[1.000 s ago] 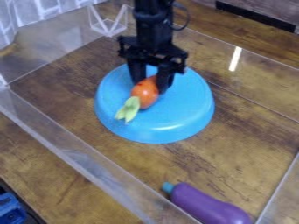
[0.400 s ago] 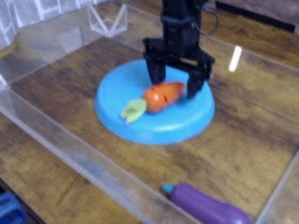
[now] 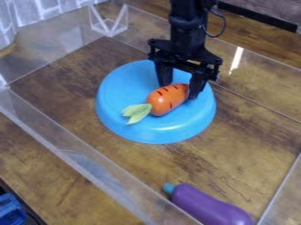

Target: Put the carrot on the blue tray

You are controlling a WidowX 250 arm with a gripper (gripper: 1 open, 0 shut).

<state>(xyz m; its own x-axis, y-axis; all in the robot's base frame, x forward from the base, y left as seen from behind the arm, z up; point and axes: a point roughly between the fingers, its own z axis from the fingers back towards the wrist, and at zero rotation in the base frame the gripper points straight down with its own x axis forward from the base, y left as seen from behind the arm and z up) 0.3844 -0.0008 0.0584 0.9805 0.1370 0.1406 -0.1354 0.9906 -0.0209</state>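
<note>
Wooden surface [image 3: 70,88] carries the blue tray [image 3: 123,127] — the carrot [image 3: 167,97] now lies freed on it, just below the hand [image 3: 184,77], fingers spread apart — placement looks done.

The carrot [image 3: 164,99] lies on the blue tray [image 3: 129,130], the claw [image 3: 184,77] spread just above it.

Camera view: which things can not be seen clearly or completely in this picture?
- Gripper: its upper arm is cut off by the top edge; whether its fingers touch the carrot is too small to tell.
- Purple eggplant: its lower part is cut off by the bottom edge.
- Blue tray: the far rim is hidden behind the gripper.
- Blue object in the bottom left corner: cut off, cannot be identified.
</note>
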